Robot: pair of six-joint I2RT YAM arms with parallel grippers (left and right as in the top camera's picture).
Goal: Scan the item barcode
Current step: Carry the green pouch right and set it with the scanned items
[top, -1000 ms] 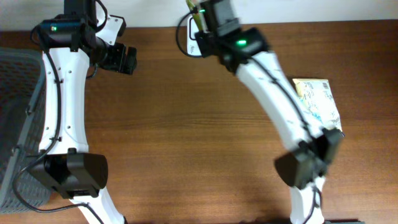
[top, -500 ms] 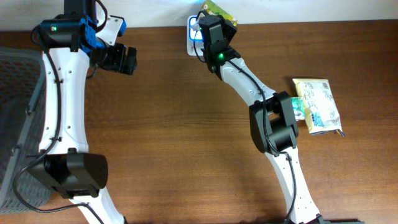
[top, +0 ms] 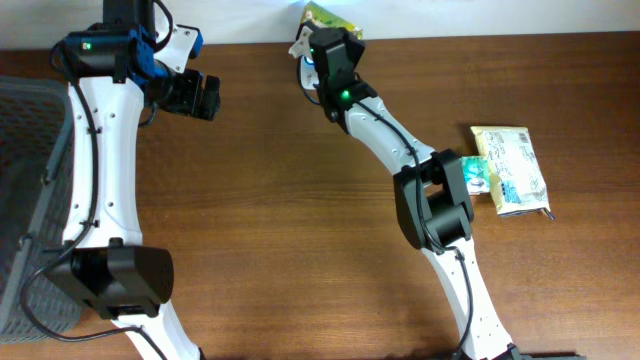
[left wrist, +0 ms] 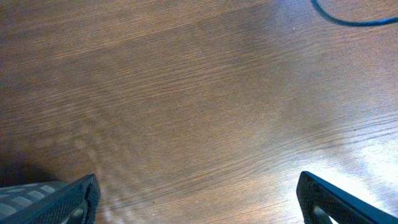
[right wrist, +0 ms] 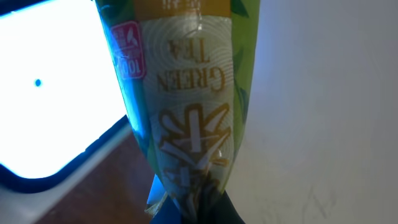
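Task item: a green-and-yellow foil tea packet [right wrist: 186,93], printed "GREEN TEA", with the lettering upside down in the right wrist view.
Where it is: at the far edge of the brown wooden desk [top: 300,200], lifted clear of the wood and just beside a white glowing scanner panel with a dark rim [right wrist: 50,93]. In the wrist view the packet overlaps the panel's right edge.
Right hand [right wrist: 186,210]: pinched narrow on the packet's crimped end, with the rest of the pouch standing out beyond the fingers.
Left hand [top: 203,97]: spread wide and holding nothing, over bare desk at the far left and well apart from the packet.
How it will likely handle: light, soft and crinkly. The foil looks glossy, so it is probably slippery, and the body may flop or twist from a one-end grip.
Where to take hold: the flat sealed seam, as it is held now. That is the stiffest part, and it keeps the fingers off the printed faces.
Step in hand: presenting the packet to the scanner, probably mid-task. No barcode shows in any view, so I cannot tell which face carries it.
Risk: a creased or shiny face may not read — the pouch may need turning toward the panel.
Also on the desk: a pale printed snack packet [top: 512,168] at the right, and a grey mesh basket [top: 25,150] at the left edge.
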